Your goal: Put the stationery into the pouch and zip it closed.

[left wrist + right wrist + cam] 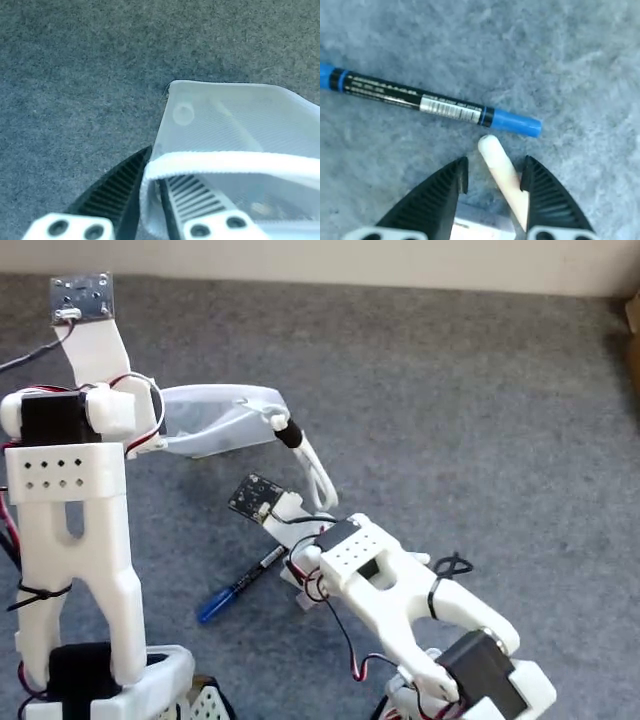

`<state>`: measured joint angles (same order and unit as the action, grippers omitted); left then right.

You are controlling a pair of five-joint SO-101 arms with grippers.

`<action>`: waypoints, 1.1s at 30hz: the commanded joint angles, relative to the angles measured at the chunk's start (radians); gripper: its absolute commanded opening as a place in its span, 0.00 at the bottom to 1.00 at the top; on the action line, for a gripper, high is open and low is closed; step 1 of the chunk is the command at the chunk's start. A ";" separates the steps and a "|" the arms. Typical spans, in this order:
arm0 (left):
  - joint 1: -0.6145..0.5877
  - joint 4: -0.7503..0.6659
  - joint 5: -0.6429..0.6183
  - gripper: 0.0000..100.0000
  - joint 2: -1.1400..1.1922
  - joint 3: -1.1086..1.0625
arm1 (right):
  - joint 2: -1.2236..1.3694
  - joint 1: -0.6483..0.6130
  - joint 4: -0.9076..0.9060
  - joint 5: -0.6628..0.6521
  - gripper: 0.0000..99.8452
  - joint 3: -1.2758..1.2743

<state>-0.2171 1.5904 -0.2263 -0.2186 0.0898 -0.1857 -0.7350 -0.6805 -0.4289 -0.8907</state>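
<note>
- Closest in, right gripper [496, 169]: black jaws partly open, pointed down at the table [480, 390], set astride the rounded end of a white stick [492, 150]. Stick resting against one jaw and clear of the other, so not clamped.
- Just past the stick's tip, a blue marker [435, 105]: black barrel, blue at both ends, flat on the grey felt, crosswise to the jaws, near the stick but not touching it.
- Seen from above, marker toward the table's front edge, left of the middle; right arm [400, 590] bent low over it from the front right corner.
- Left gripper [157, 167]: closed on the rim of the pouch [240, 125], one ribbed jaw outside, the other inside and visible through the mesh.
- Pouch of translucent white mesh, mouth gaping, toward the table's far left, well apart from marker and stick.
- Left arm [75, 490]: tall, rising from the front left corner and reaching back to the pouch.
- White cord loop [318, 478] with a black collar, running from the pouch's corner to just beside the right arm's wrist, between pouch and marker.
</note>
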 commanded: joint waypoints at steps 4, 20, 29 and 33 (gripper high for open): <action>-0.016 -0.008 -0.009 0.01 0.018 -0.021 | 0.082 0.015 0.001 -0.058 0.05 0.065; -0.015 -0.008 -0.009 0.01 0.018 -0.021 | 0.048 0.015 -0.002 -0.133 0.00 0.058; -0.013 -0.011 -0.009 0.01 0.018 -0.021 | -0.208 0.008 -0.002 -0.133 0.00 -0.061; -0.013 -0.009 -0.009 0.01 0.018 -0.021 | -0.300 0.008 -0.007 -0.133 0.00 -0.102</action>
<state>-0.2171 1.5904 -0.2263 -0.2186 0.0898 -0.3882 -0.7273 -0.6866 -0.5531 -0.9874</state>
